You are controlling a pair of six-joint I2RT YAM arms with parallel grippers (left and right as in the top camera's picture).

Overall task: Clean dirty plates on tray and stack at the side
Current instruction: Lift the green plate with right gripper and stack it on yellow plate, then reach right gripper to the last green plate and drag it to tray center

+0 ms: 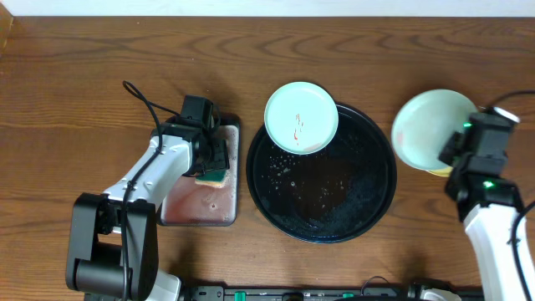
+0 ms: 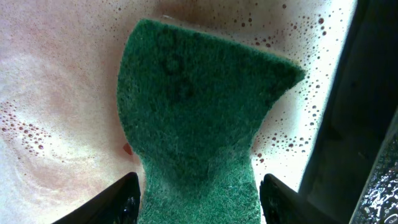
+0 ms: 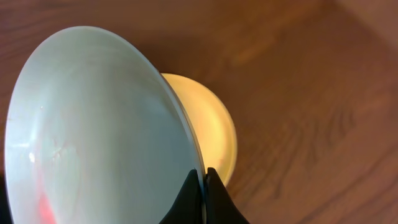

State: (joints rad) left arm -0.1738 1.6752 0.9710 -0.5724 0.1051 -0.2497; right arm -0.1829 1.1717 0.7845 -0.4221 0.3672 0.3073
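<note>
A pale mint-blue plate (image 1: 301, 117) with red smears lies tilted on the back left rim of the black tray (image 1: 322, 196). My right gripper (image 1: 456, 155) (image 3: 204, 171) is shut on the rim of a second mint-blue plate (image 1: 425, 125) (image 3: 99, 124), held tilted at the right of the tray. A faint red smear shows inside it. Just under it lies a yellow plate (image 1: 439, 172) (image 3: 214, 130) on the wood. My left gripper (image 1: 213, 163) (image 2: 200, 180) is part open around a green sponge (image 2: 199, 106), pinched between its fingers over the sponge tray (image 1: 196, 209).
The sponge tray's floor (image 2: 56, 93) is wet with pinkish foam. Soapy droplets cover the black tray's floor. Bare wooden table (image 1: 75, 109) lies at the left and the back. A black cable (image 1: 142, 100) loops behind the left arm.
</note>
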